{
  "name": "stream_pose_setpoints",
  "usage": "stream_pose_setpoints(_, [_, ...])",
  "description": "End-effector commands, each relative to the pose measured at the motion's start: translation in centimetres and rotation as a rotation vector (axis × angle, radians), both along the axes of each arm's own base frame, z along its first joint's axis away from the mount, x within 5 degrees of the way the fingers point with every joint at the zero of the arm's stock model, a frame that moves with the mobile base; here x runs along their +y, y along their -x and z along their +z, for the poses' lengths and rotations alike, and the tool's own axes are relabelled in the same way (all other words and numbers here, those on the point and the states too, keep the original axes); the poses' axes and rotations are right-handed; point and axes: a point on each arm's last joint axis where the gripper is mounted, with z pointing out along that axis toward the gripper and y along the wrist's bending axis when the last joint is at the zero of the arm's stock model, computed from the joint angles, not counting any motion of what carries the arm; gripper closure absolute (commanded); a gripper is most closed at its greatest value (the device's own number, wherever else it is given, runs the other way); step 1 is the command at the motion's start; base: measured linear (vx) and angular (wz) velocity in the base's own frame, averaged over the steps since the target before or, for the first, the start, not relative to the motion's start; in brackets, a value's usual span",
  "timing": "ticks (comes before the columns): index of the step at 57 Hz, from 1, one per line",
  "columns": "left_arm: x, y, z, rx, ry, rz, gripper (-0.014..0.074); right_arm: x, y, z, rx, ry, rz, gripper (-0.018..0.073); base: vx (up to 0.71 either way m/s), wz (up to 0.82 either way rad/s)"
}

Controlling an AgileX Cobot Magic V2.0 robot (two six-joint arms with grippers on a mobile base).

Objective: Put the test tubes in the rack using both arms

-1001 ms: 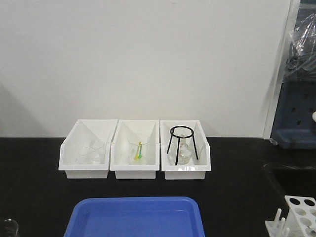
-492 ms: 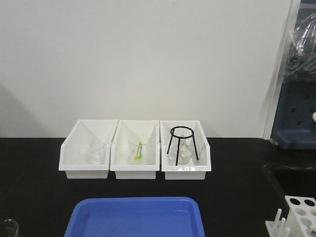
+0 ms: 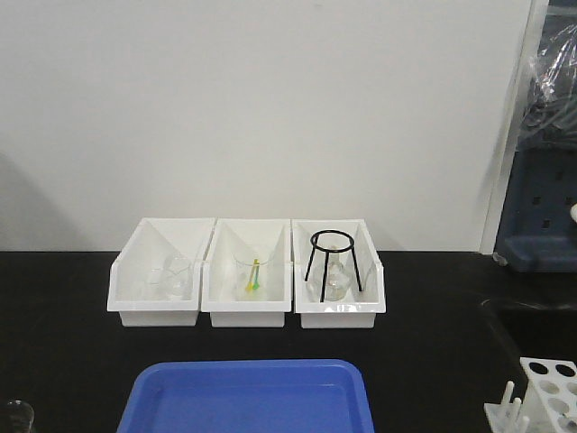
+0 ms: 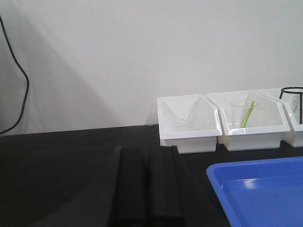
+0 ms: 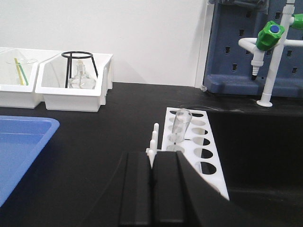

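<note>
The white rack (image 5: 201, 142) lies on the black bench just ahead and right of my right gripper (image 5: 152, 158), whose jaws are shut and empty. One clear test tube (image 5: 180, 124) stands upright in a far hole of the rack, beside the row of white pegs (image 5: 153, 140). The rack's corner shows at the lower right of the front view (image 3: 545, 392). My left gripper (image 4: 147, 152) is shut and empty, low over the bench left of the blue tray (image 4: 265, 189). No arm shows in the front view.
Three white open-front bins (image 3: 248, 311) stand at the back, holding glassware, a beaker with coloured sticks (image 3: 253, 273) and a black tripod ring (image 3: 334, 262) over a flask. A blue tray (image 3: 248, 397) lies at the front. A clear glass (image 3: 16, 415) stands lower left. A blue pegboard (image 5: 255, 47) with a tap stands at the right.
</note>
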Motion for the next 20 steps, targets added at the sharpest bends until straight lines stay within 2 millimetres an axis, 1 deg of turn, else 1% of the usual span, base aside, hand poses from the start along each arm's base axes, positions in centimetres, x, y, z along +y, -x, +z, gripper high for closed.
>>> stream_pose_setpoints(1, [-0.05, 0.28, 1.59, -0.108, 0.018, -0.009, 0.0601, -0.02, -0.05, 0.29, -0.069, 0.016, -0.002, 0.0568, 0.0, 0.0])
stream_pose_setpoints(20, [-0.05, 0.28, 1.59, -0.108, 0.018, -0.009, 0.0601, -0.02, -0.05, 0.29, -0.069, 0.015, -0.002, 0.0568, 0.0, 0.0])
